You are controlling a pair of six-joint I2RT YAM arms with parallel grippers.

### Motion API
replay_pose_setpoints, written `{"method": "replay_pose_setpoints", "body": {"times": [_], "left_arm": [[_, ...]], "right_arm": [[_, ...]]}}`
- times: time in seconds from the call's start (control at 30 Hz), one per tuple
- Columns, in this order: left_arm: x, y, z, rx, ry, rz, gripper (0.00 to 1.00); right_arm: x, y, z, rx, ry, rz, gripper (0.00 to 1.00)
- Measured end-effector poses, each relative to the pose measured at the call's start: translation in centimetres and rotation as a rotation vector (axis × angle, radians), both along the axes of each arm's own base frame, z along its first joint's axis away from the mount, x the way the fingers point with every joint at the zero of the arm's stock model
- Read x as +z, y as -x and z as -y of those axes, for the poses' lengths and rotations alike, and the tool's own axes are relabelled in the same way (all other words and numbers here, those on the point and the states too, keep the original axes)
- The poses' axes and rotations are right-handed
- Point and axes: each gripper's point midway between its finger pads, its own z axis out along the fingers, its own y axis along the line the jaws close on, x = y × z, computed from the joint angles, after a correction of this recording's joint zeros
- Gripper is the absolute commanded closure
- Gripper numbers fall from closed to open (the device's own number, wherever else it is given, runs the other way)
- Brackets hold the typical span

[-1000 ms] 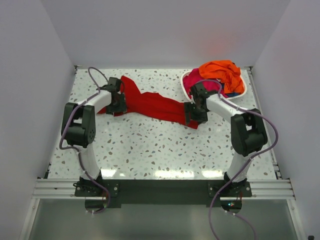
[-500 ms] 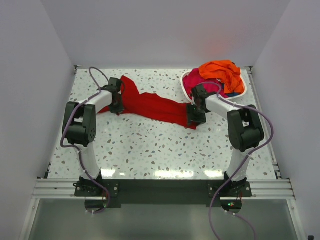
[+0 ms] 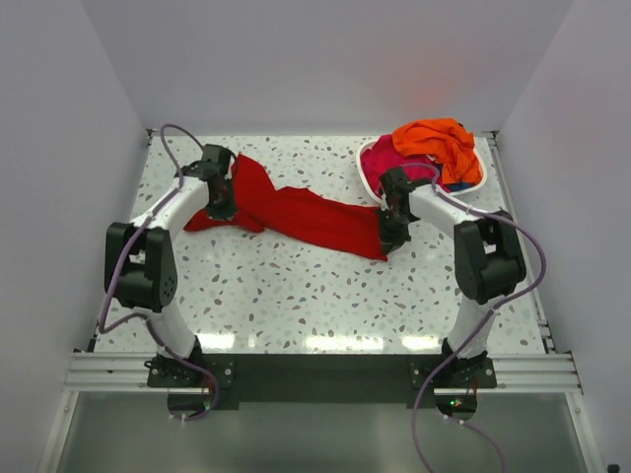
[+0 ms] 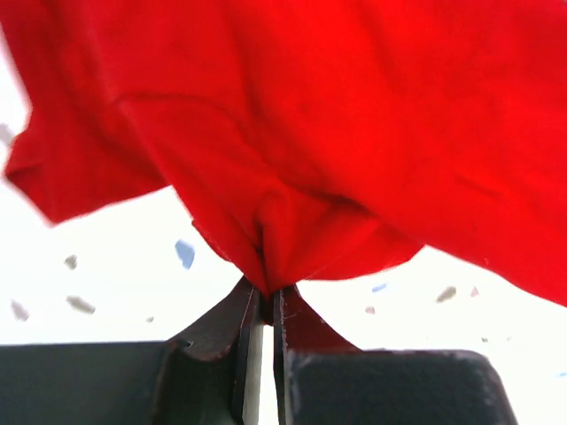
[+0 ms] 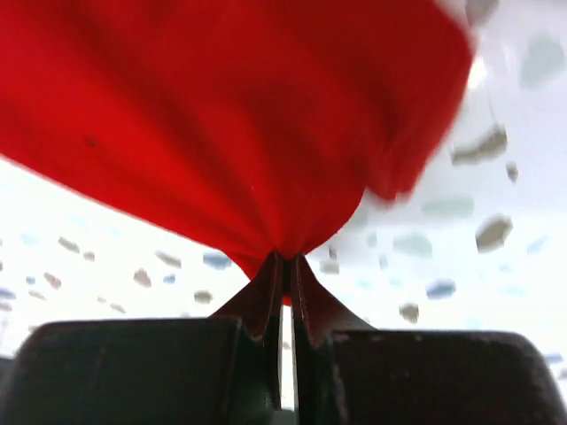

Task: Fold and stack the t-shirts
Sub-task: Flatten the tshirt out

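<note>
The near half of the speckled white terrazzo table [image 3: 296, 291] is bare, so room is left there for the cloth to be spread, it is judged. Past it, the deep red soft cloth t-shirt [image 3: 306, 212] is stretched as a long, rumpled band across the middle of the table, from the left arm to the right. In the left wrist view, the left gripper [image 4: 266, 297] is closed on a gathered pinch of the shirt's left end, the fabric bunching into a point between the jaws. In the right wrist view, the right gripper [image 5: 285, 266] is likewise clamped on a pleated tuck at the shirt's right end. One end is held by each arm, presumably so that the garment can be pulled taut and laid flat before any fold is made; no fold is yet seen. Farthest away, at the right rear corner, the magenta-pink t-shirt [image 3: 394, 158] and the bright orange t-shirt [image 3: 434, 138] are heaped in the white slatted plastic basket [image 3: 365, 177], waiting to be taken.
</note>
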Motion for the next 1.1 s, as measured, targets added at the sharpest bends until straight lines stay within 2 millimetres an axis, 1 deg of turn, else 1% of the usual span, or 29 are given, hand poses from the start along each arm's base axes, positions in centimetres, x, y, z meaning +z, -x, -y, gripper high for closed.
{"method": "replay_pose_setpoints", "body": {"times": [0.07, 0.17, 0.23, 0.3, 0.37, 0.4, 0.43, 0.47, 0.53, 0.57, 0.63, 0.67, 0.7, 0.77, 0.8, 0.83, 0.87, 0.93, 1.0, 1.1], "left_arm": [[1.8, 0.6, -0.1, 0.003, 0.004, 0.018, 1.0], [4.2, 1.6, -0.2, 0.003, 0.008, 0.038, 1.0], [5.3, 2.2, -0.3, 0.004, 0.008, 0.04, 1.0], [6.2, 2.9, -0.5, 0.005, 0.008, 0.036, 1.0], [6.9, 3.3, -0.5, 0.002, 0.019, 0.03, 1.0], [7.3, 3.3, -0.4, 0.001, 0.031, 0.03, 0.97], [7.6, 3.0, -0.4, -0.001, 0.041, 0.033, 0.96], [8.0, 2.5, -0.4, -0.004, 0.052, 0.039, 0.95], [8.2, 1.1, -0.6, -0.011, 0.059, 0.038, 0.79], [8.1, 0.2, -0.6, -0.015, 0.059, 0.04, 0.73], [6.9, -1.5, -1.1, -0.02, 0.044, 0.015, 0.64], [6.1, -2.3, -1.5, -0.018, 0.036, -0.001, 0.49], [5.0, -2.7, -1.9, -0.02, 0.025, -0.024, 0.41], [3.3, -3.0, -3.0, -0.001, 0.003, -0.066, 0.26], [2.6, -2.8, -3.6, 0.009, -0.009, -0.088, 0.25], [2.3, -2.8, -4.1, 0.022, -0.018, -0.097, 0.24], [2.1, -2.7, -4.5, 0.035, -0.023, -0.097, 0.24], [2.2, -2.3, -4.7, 0.04, -0.018, -0.081, 0.25], [2.0, -1.4, -4.4, 0.038, 0.001, -0.072, 0.27], [1.1, 0.2, -3.1, 0.025, 0.046, -0.075, 0.28]], "right_arm": [[1.7, 0.9, 0.3, 0.005, 0.0, -0.009, 1.0], [5.2, 1.7, 0.4, 0.015, -0.014, 0.015, 1.0], [7.7, 2.0, 0.5, 0.021, -0.028, 0.044, 1.0], [9.8, 2.3, 0.6, 0.025, -0.037, 0.071, 1.0], [11.1, 2.4, 0.6, 0.027, -0.041, 0.086, 1.0], [11.5, 2.4, 0.6, 0.027, -0.04, 0.086, 1.0], [11.7, 2.3, 0.6, 0.028, -0.038, 0.085, 1.0], [11.8, 1.9, 0.6, 0.029, -0.034, 0.083, 1.0], [11.5, 0.8, 0.4, 0.026, -0.027, 0.076, 1.0], [11.1, 0.2, 0.3, 0.022, -0.023, 0.065, 1.0], [9.8, -1.1, 0.2, 0.013, -0.011, 0.038, 1.0], [8.9, -1.5, 0.3, 0.009, -0.002, 0.02, 1.0], [8.0, -1.7, 0.4, 0.005, 0.007, 0.004, 0.99], [6.6, -1.8, 0.6, 0.001, 0.026, -0.035, 0.96], [6.3, -1.7, 0.6, -0.001, 0.029, -0.043, 0.95], [5.9, -1.7, 0.6, -0.003, 0.03, -0.05, 0.93], [5.7, -1.6, 0.7, -0.007, 0.031, -0.055, 0.93], [5.5, -1.3, 0.7, -0.011, 0.03, -0.061, 0.91], [5.1, -1.1, 0.7, -0.017, 0.029, -0.068, 0.91], [4.7, -0.6, 0.8, -0.017, 0.03, -0.083, 0.91]]}}
